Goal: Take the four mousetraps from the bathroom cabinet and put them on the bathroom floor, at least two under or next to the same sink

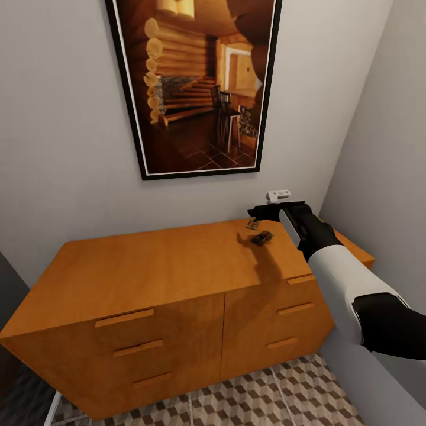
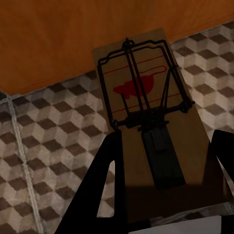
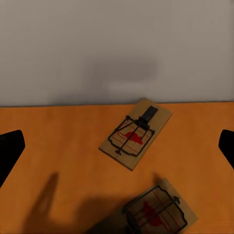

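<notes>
The right tool (image 1: pixel 260 212) hangs over the back right part of the cabinet (image 1: pixel 165 266), its fingers spread wide with nothing between them. Just below it on the orange surface lie two mousetraps — the nearer trap (image 3: pixel 136 133) sits flat between the fingertips in the right wrist view, close to the grey wall (image 3: pixel 117 48), and the second trap (image 3: pixel 158 212) lies just beside it, further from the wall and partly in shadow. The left tool (image 2: pixel 165 185) is closed on a third mousetrap (image 2: pixel 146 102), gripped at one end — beneath it are the cabinet's edge and the cube-patterned bathroom floor (image 2: pixel 44 146). A framed picture (image 1: pixel 195 83) hangs above.
</notes>
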